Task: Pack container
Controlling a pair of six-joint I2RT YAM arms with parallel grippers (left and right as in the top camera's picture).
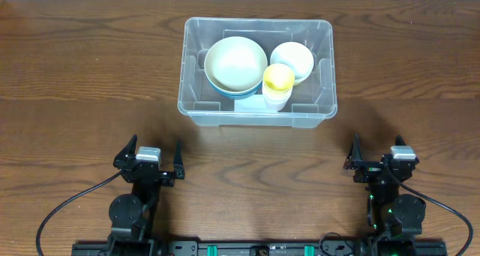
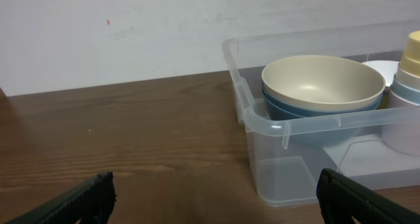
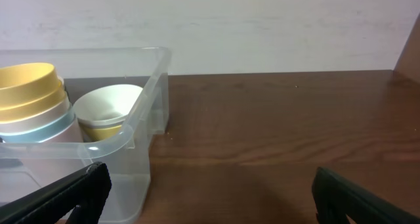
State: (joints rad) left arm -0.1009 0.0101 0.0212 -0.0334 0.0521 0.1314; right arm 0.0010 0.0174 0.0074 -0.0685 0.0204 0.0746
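Overhead, the container (image 1: 247, 121) sits on the wooden table (image 1: 90, 76) at centre, toward the far side and well apart from both arms. Inside it, a cream bowl (image 1: 235, 61) nests in a blue bowl (image 1: 226, 91) on the left, a white bowl (image 1: 292, 59) lies at the right, and a yellow cup (image 1: 278, 77) tops a short stack by the near wall. The left gripper (image 1: 157, 142) and right gripper (image 1: 376, 143) hover above the table near its near edge — jaws spread wide, holding nothing.

I see a cream bowl (image 1: 235, 61) sitting inside a blue bowl (image 2: 289, 108). A white bowl (image 1: 292, 58) is on its right. Near both is a stack of cups (image 1: 277, 88), the top one yellow. The surface (image 1: 90, 76) is dark wood.
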